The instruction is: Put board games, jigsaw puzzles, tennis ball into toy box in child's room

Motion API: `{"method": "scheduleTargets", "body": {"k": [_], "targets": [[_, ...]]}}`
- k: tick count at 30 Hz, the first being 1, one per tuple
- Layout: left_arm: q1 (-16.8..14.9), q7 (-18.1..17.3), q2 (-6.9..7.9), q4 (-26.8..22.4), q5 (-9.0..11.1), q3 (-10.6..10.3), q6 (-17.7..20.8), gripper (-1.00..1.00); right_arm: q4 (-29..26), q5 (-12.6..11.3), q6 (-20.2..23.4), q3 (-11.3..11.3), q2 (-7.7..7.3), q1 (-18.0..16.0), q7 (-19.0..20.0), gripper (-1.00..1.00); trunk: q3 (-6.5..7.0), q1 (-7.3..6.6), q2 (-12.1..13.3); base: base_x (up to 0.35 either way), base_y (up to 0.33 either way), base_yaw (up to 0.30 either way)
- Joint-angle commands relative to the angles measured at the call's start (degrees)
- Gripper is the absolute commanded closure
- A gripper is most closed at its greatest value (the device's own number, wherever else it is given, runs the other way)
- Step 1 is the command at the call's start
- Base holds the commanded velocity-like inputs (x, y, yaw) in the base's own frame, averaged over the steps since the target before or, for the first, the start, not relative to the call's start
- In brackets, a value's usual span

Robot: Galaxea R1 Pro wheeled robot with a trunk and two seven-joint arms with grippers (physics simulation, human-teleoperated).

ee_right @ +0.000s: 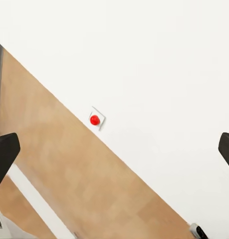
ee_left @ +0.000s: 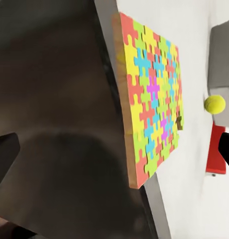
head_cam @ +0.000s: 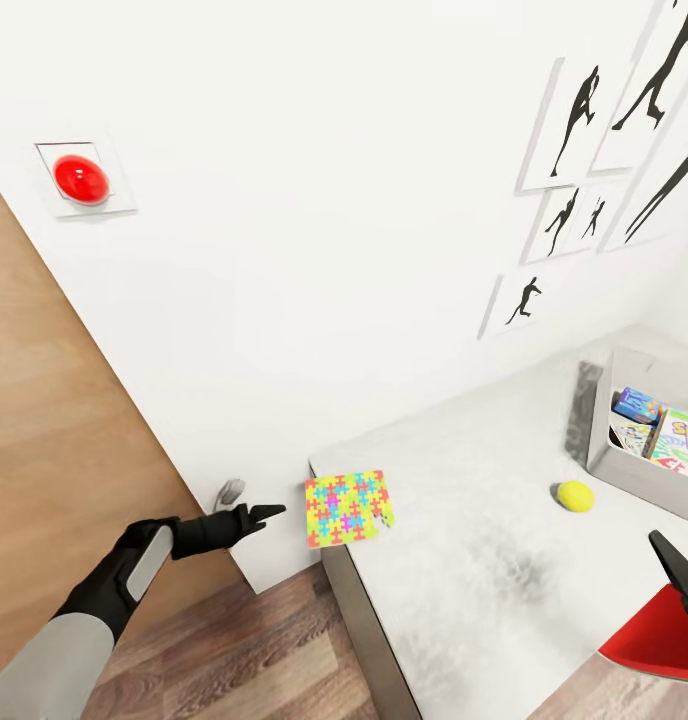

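A colourful jigsaw puzzle (head_cam: pixel 347 508) lies flat on the far left corner of the white table (head_cam: pixel 464 560), slightly overhanging its edge. My left gripper (head_cam: pixel 267 515) is open just left of it, level with the table edge and apart from the puzzle (ee_left: pixel 151 99). The yellow tennis ball (head_cam: pixel 575 495) rests on the table in front of the grey toy box (head_cam: pixel 624 470). Board games (head_cam: pixel 674 430) stand inside the box. My right gripper (head_cam: pixel 681 572) hangs open at the lower right, above the red chair.
A red chair (head_cam: pixel 654 640) sits at the table's right front. A wooden door (head_cam: pixel 44 400) and a white wall with a red button (head_cam: pixel 81 178) stand to the left. Framed silhouette pictures (head_cam: pixel 594 150) hang above the table. Wood floor lies below my left arm.
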Motion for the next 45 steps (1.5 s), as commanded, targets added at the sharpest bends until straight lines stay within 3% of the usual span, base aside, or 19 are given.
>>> {"method": "scheduleTargets", "body": {"k": [1,14,33,38,45], "targets": [[-0.2,0.0,-0.05,0.2,0.2,-0.1,0.1,-1.0,0.0,-0.3,0.6,0.0,-0.02,0.0,0.1,-1.0,-0.06,0.02,-0.1,0.0,0.0,0.0],[-1.8,-0.3,-0.19,1.0,0.2,-0.2,-0.4,-1.0,0.0,-0.3,0.6,-0.2,-0.02,0.0,0.7,-1.0,-0.06,0.02,-0.1,0.0,0.0,0.0],[-1.9,-0.5,-0.33,0.8,-0.3,-2.5,-0.4,-1.0,0.0,-0.3,0.7,-0.2,-0.03,0.0,0.7,-1.0,-0.06,0.02,-0.1,0.0,0.0,0.0],[-1.9,-0.5,-0.45,0.7,-0.3,-2.7,-0.4,-1.0,0.0,-0.3,0.7,-0.5,-0.09,0.0,0.7,-1.0,-0.96,1.11,-2.1,0.0,0.0,0.0],[-1.9,0.1,-1.36,0.6,-0.3,-2.8,-0.4,-1.0,0.0,-0.3,0.8,-0.9,-0.1,0.1,0.7,-1.0,-0.96,1.11,-2.1,0.0,0.0,0.0]]}}
